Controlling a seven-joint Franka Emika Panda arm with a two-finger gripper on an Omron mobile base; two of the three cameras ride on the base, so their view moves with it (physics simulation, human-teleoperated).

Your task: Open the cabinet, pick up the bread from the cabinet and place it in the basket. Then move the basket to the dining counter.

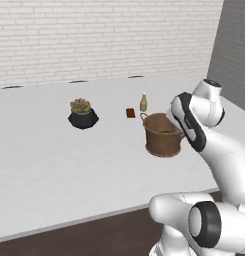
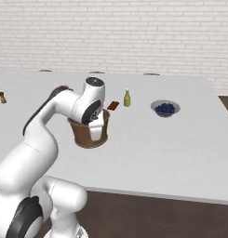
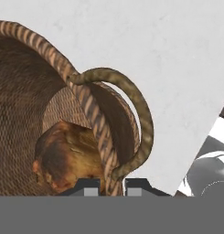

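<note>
The basket (image 3: 26, 91) sits on the white dining counter (image 1: 54, 165), directly under and in front of the pincer (image 3: 109, 186), and the bread (image 3: 67, 157) lies inside it, just left of the fingertips in the hand view. The pincer's 2 dark fingers are pressed together on the basket's rim, with the woven wall caught between them right beside the foot of the looped handle (image 3: 138, 114). The basket looks light and fairly stiff: tightly woven brown wicker, bucket-shaped and tapering to the base, with a thick banded rim. That rim, next to where the handle joins, seems the soundest place to hold, since the weave gives grip and the handle root stiffens the wall; held at 1 edge, though, it would likely tip if lifted, so it is probably best kept low or slid. The handle itself is a thin twisted loop, likely a bit springy. The bread is a small golden-brown lump with a rough crust, probably light and soft enough to roll about if the basket tilts. The counter is flat, smooth and plain, so the basket should slide on it easily. Beyond the pincer stand a small yellow-green bottle (image 2: 127, 98) and a little dark red block (image 2: 113, 105); off to its right is a grey bowl (image 2: 165, 108) of dark blue berries, and to its left a faceted black pot (image 1: 83, 119) holding a succulent.
</note>
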